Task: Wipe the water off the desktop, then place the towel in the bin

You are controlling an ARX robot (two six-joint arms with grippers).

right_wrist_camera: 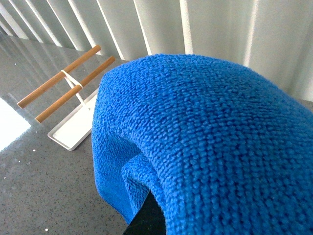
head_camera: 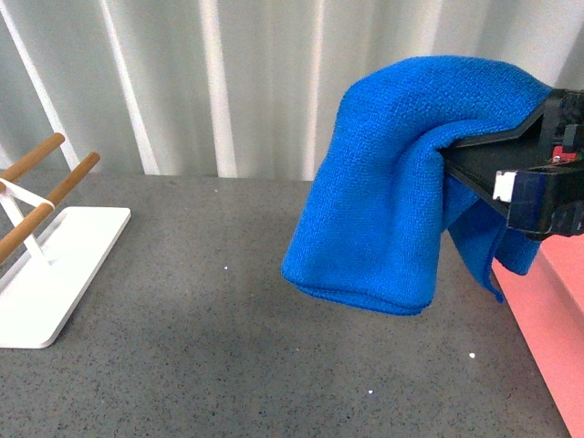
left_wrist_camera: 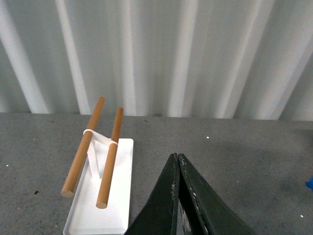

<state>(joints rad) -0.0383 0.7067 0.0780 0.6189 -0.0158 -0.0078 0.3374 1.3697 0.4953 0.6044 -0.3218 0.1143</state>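
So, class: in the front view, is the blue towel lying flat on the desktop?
No, the towel hangs draped from the right end effector, its lower edge clear of the desktop.

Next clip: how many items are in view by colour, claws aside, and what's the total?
Blue: 1, towel
Pink: 1, bin
White with wooden bars: 1, rack
Total: 3
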